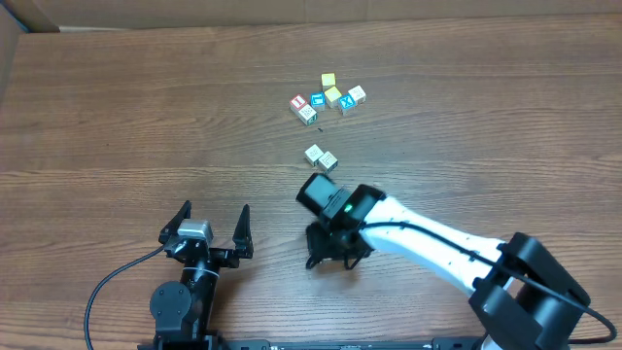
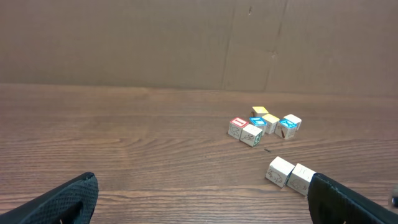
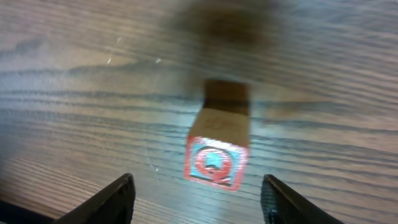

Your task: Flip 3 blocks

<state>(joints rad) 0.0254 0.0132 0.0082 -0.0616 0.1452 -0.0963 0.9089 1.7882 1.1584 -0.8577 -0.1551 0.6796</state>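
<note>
A small wooden block (image 3: 216, 163) with a red-printed white top and a plain tan side lies on the table in the right wrist view. My right gripper (image 3: 198, 194) is open around it, a finger on each side, neither touching. In the overhead view the right gripper (image 1: 330, 251) covers this block. Two pale grey-printed blocks (image 1: 313, 154) (image 1: 328, 161) sit side by side just beyond it, and also show in the left wrist view (image 2: 280, 171) (image 2: 301, 178). My left gripper (image 1: 215, 216) (image 2: 202, 190) stands open and empty at the near left.
A cluster of cubes lies farther back: a red-printed one (image 1: 298, 101), a pale one (image 1: 308, 114), blue-printed ones (image 1: 318, 99) (image 1: 347, 105), yellow ones (image 1: 328, 80) (image 1: 333, 94) and another pale one (image 1: 357, 93). A cardboard wall (image 2: 186, 43) stands behind the table.
</note>
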